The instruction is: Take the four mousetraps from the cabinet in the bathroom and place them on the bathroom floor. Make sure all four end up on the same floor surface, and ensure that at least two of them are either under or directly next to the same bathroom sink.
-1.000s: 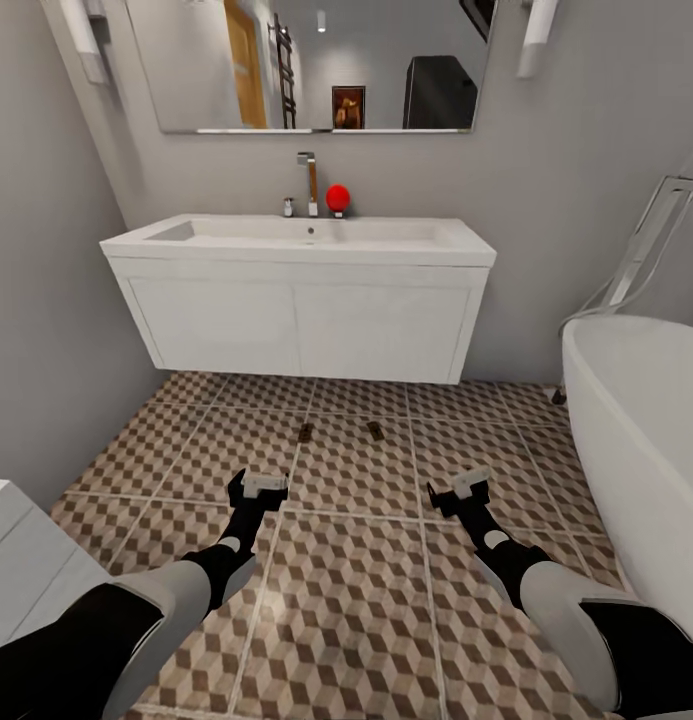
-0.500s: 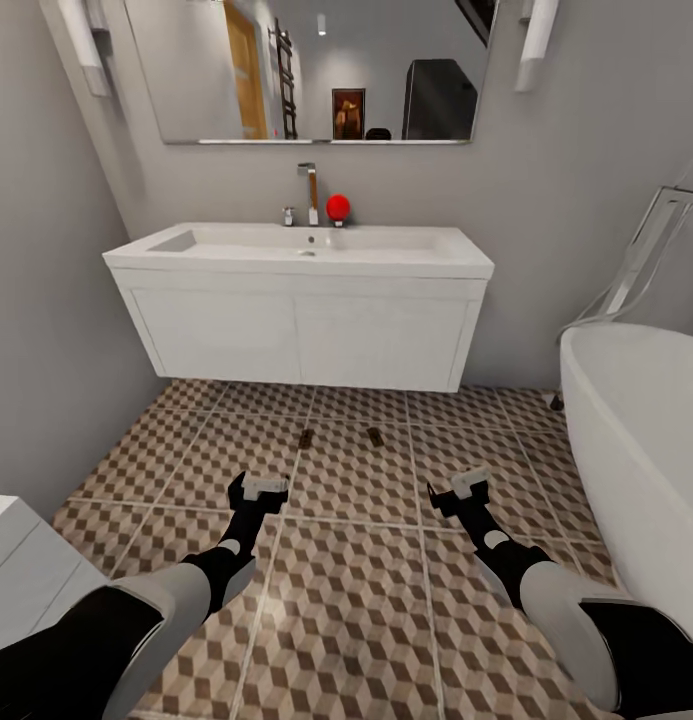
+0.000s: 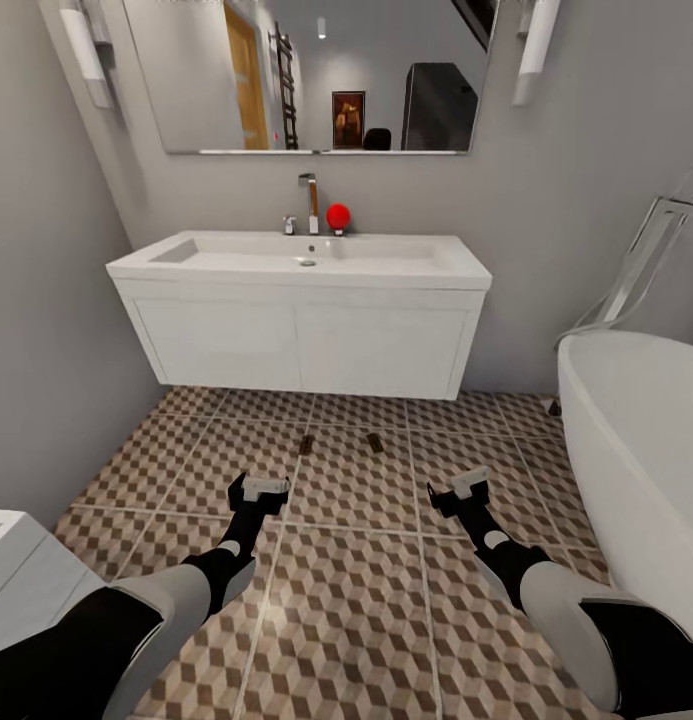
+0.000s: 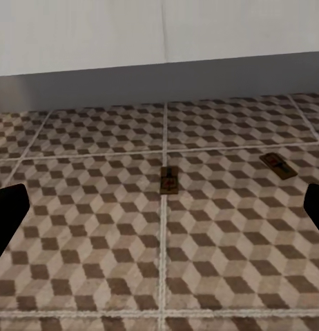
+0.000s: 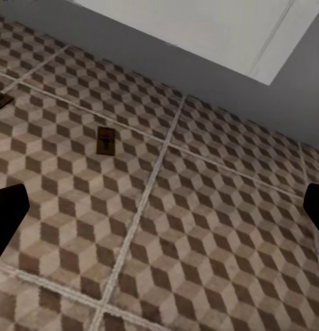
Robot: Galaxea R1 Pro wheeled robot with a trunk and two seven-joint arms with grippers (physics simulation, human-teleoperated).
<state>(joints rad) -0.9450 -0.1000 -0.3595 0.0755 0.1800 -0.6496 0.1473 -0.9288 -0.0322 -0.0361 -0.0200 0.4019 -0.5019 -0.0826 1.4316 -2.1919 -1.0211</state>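
A: 2 mousetraps lie on the bathroom floor (image 3: 346, 600) in the head view, a little below the frame's centre: the left mousetrap (image 3: 306, 444) and the right mousetrap (image 3: 374, 441), near each other and just in front of the white vanity carrying the sink (image 3: 306, 255) in the upper middle.

B: And the hands?

A: Left gripper (image 3: 258, 487) at lower left, right gripper (image 3: 466, 485) at lower right; both look spread and hold nothing, hovering over the tiles. The bathtub (image 3: 626, 450) fills the right edge.

B: Left wrist view?

A: 1 trap (image 4: 168, 181) sits at the centre on a grout line, the other (image 4: 278, 165) toward the right edge, the vanity's underside across the top. Dark fingertips (image 4: 6, 214) stand far apart at the frame's sides, so that gripper is wide.

B: Right wrist view?

A: 1 trap (image 5: 105, 140) shows left of centre, a corner of the other (image 5: 1, 101) at the left edge. The fingertips (image 5: 7, 207) are wide apart here too.

B: The risk?

A: I judge 2 traps remain to fetch. Turning the base away carelessly could sweep an arm or wheel over these 2 and knock them away from the sink, or clip the bathtub.
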